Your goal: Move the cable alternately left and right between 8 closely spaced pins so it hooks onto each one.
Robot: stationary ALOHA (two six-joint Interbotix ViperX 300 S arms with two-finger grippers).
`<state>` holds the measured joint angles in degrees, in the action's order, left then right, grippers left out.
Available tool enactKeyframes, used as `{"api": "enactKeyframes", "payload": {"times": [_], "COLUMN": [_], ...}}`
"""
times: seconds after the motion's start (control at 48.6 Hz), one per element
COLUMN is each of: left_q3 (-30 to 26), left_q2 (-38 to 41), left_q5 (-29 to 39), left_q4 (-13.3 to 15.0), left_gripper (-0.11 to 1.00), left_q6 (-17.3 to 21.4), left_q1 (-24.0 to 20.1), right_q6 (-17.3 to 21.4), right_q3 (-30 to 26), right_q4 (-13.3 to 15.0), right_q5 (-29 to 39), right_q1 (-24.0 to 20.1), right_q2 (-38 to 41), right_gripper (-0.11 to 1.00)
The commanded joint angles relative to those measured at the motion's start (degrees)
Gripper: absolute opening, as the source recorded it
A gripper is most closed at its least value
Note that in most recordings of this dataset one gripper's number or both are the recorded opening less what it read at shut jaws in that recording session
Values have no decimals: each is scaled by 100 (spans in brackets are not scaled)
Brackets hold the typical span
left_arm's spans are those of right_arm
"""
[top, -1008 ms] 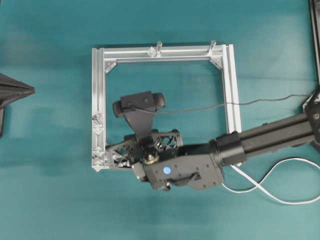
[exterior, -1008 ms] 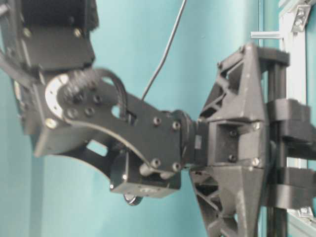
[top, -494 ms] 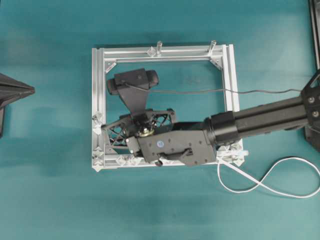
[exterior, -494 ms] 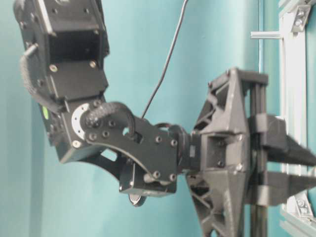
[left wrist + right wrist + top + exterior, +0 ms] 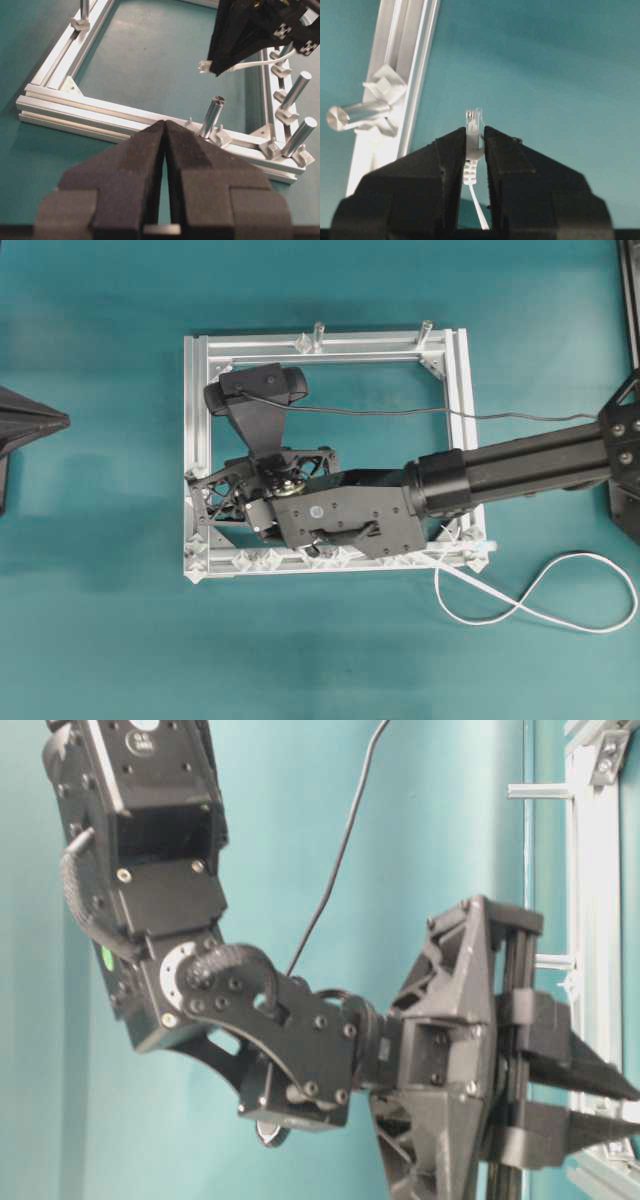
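A square frame of aluminium rail (image 5: 196, 450) is laid flat on the teal table (image 5: 100, 640), and within its open middle the right gripper (image 5: 475, 145) is seen, reached in from the right. Its jaws are drawn nearly together on the cable (image 5: 471, 167), pinched just behind the small clear plug (image 5: 474, 122), which stands out beyond the fingertips; a thin length of the cord is seen running back between the pads. In the overhead view the rest of the cable (image 5: 520, 600) is seen leaving the near right corner of the frame and lying on the table in one crossed loop. Along the near rail some of the small silver pins (image 5: 262, 558) are visible in a close row, the others being hidden beneath the arm, so that their number cannot be counted. Two upright cylindrical posts (image 5: 318, 336) are counted on the far rail in the overhead view; four such posts (image 5: 212, 116) are counted near a corner in the left wrist view, and one post (image 5: 355, 114) in the right wrist view. The left gripper (image 5: 165, 131) is seen hanging outside the frame, its two dark pads brought together at the tips with nothing between them. One black wire (image 5: 400, 412) is stretched across the frame from the wrist camera (image 5: 255, 388) toward the right.
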<state>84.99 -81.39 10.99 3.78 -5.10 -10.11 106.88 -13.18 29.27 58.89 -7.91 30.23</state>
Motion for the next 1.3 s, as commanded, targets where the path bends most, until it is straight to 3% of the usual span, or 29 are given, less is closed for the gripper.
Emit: {"api": "enactKeyframes", "payload": {"times": [0.0, 0.37, 1.276], "left_q3": [-167, -167, -167], "left_q2": [88, 88, 88], "left_q5": [-26, -26, -26], "left_q4": [-9, -9, -9], "left_gripper": [0, 0, 0], "left_q6": [-35, -35, -35], "left_q1": [9, 9, 9], "right_q6": [-9, -26, 589], "right_q3": [-255, -870, -940], "right_q4": [35, 35, -44], "right_q5": [-44, -176, -79], "right_q1": [9, -35, -835], "right_q2": [-44, 308, 334], "right_gripper": [15, 15, 15]}}
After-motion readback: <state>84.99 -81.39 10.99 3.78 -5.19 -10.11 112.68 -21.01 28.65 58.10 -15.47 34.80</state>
